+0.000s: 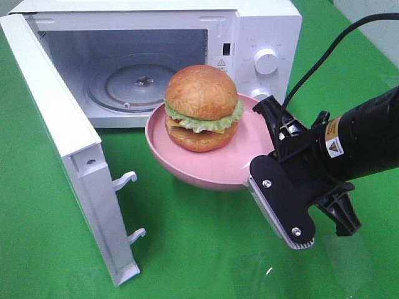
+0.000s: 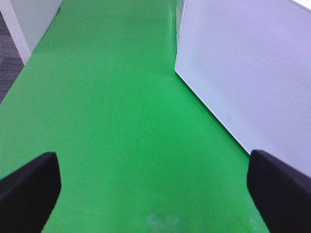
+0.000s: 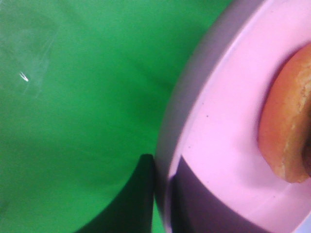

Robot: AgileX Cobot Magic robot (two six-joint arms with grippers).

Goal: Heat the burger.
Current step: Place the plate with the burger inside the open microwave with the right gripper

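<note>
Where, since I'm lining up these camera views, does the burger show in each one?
Exterior high: the burger sits at centre, on the pink plate in front of the open microwave.
Left wrist: not in it; only the green cloth and the microwave door show.
Right wrist: only its bun edge shows, cut by the frame, resting on the plate.
Shared landmark: the green cloth, in all three views.
</note>
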